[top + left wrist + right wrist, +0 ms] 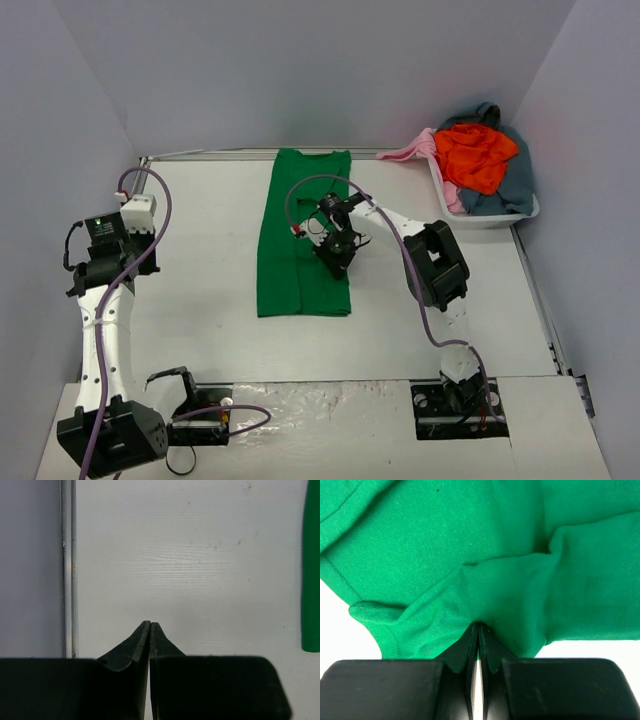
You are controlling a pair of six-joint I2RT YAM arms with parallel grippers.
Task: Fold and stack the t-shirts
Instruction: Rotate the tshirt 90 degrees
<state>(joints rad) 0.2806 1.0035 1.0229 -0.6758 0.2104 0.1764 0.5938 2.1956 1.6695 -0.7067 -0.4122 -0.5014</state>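
Observation:
A bright green t-shirt (300,230) lies folded into a long strip down the middle of the table. My right gripper (335,255) sits on its right side, near the lower end. In the right wrist view the right gripper (478,626) is shut, pinching a raised fold of the green t-shirt (470,540), and creases run out from its tips. My left gripper (137,212) hangs by the table's left edge. The left wrist view has the left gripper (150,623) shut on nothing over bare table, with the green t-shirt's edge (311,570) far right.
A white tub (530,212) at the back right holds an orange-red shirt (475,155) on a grey-blue one (510,185). A pale pink shirt (415,150) hangs over its left rim. A metal rail (67,570) runs along the table's left edge. Walls close in on three sides.

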